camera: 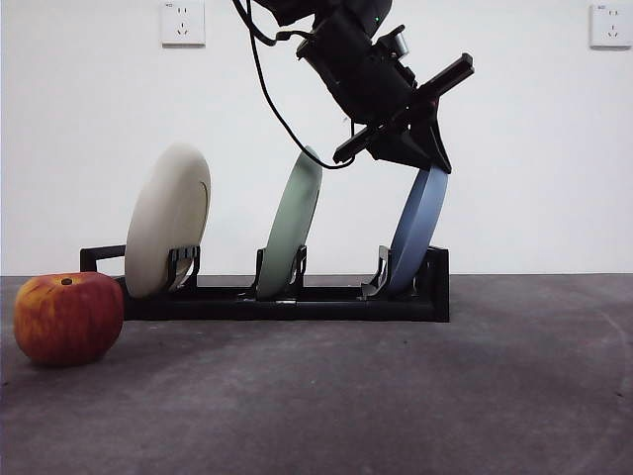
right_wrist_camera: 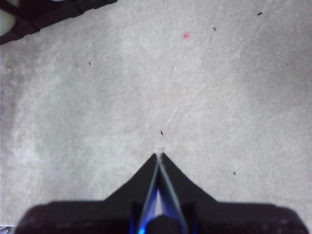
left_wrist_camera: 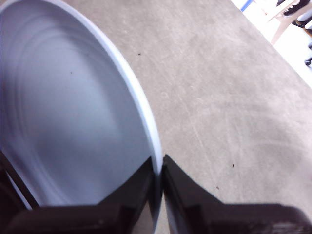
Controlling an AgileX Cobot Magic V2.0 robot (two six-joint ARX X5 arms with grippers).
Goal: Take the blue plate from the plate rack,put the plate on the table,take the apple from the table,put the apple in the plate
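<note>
Front view: The rack (camera: 287, 297) is seen side-on on the table (camera: 396, 396). Three plates are held on edge in it, all tilted toward 1 o'clock: a cream plate (camera: 166, 220) at the 9 o'clock end, a green plate (camera: 290, 226) in the middle slot, and the blue plate (camera: 417, 230) at the 3 o'clock end, its lower edge seated in the last holder. A dark arm is seen entering from 12 o'clock, and the left gripper (camera: 427, 158) is placed on the top rim of the blue plate. The green plate's upper edge is partly covered by the arm's cable. The apple (camera: 67, 318) rests on the table at 9 o'clock, just beside the rack's end bracket.

Left wrist view: The grip, also seen in the front view, is shown here. The left gripper (left_wrist_camera: 160, 168) is closed almost fully, with the rim of the blue plate (left_wrist_camera: 63, 122) pinched between both jaws. Bare table (left_wrist_camera: 224, 97) is seen beyond the plate.

Right wrist view: The right gripper (right_wrist_camera: 159, 157) is shown over bare table (right_wrist_camera: 195, 87), jaws pressed together with nothing held. A corner of the rack (right_wrist_camera: 48, 14) is visible at the frame edge, well apart from the gripper.
</note>
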